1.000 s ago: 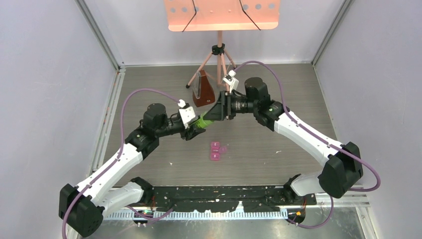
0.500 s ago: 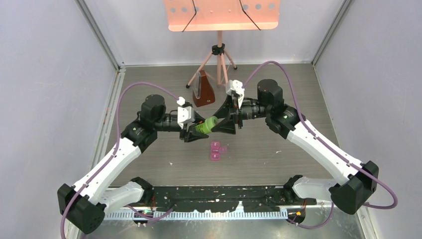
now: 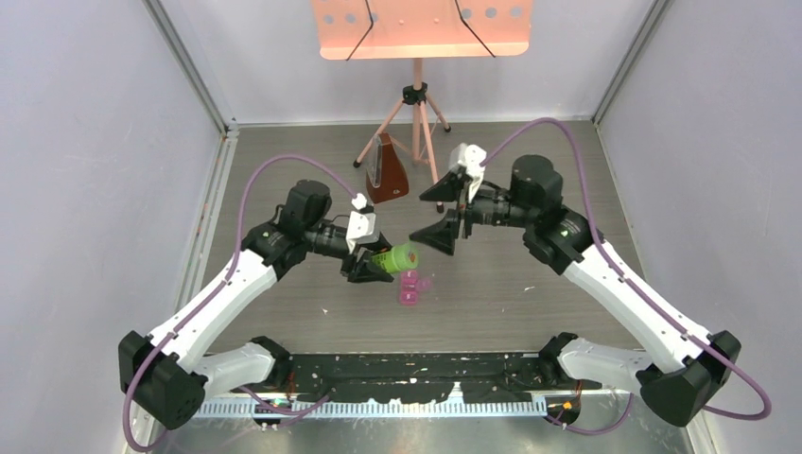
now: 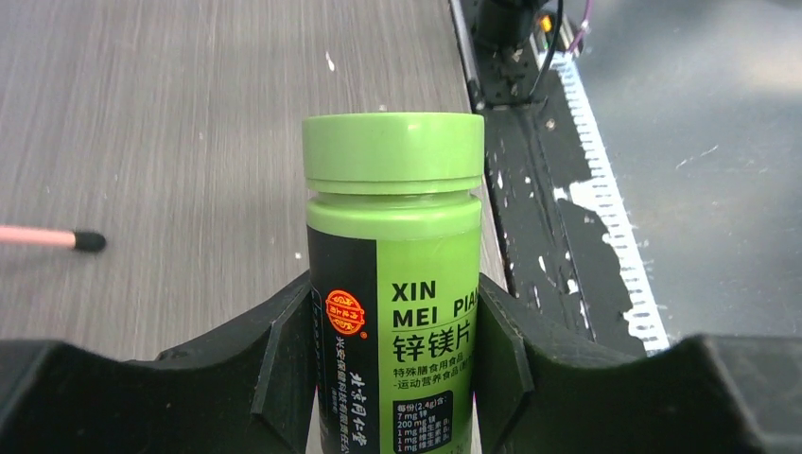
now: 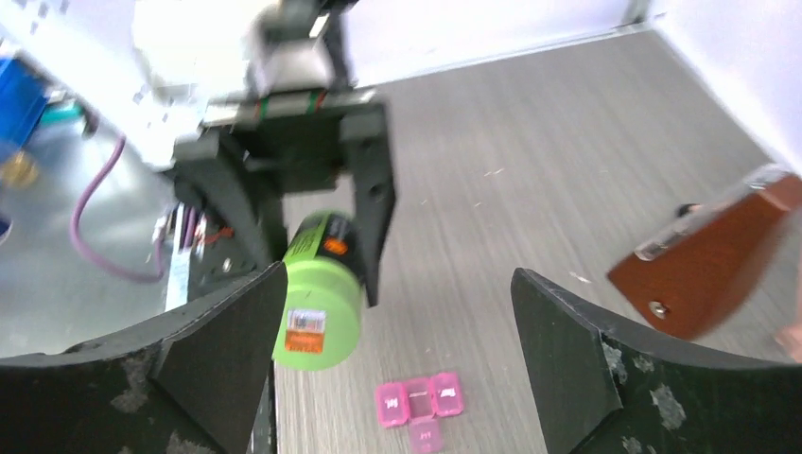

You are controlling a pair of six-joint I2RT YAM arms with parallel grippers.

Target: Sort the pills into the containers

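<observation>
My left gripper (image 3: 378, 260) is shut on a green bottle (image 3: 397, 256) with its green cap on, held level well above the table. In the left wrist view the bottle (image 4: 392, 218) fills the gap between the fingers (image 4: 284, 350). The pink pill box (image 3: 409, 287), the containers, lies on the table below the bottle's cap end. In the right wrist view the pill box (image 5: 421, 399) has its middle lid flipped open. My right gripper (image 3: 418, 216) hangs open, apart from the bottle (image 5: 320, 293), which sits near its left finger (image 5: 236, 331). No pills are in view.
A brown metronome (image 3: 386, 172) stands behind the grippers, also seen at the right in the right wrist view as the metronome (image 5: 709, 260). A pink music stand's tripod (image 3: 416, 104) is at the back. Grey walls close in both sides.
My right gripper has let go of the bottle's cap end, opened wide and drawn back to the right. The left arm has carried the bottle nearer the pill box.
</observation>
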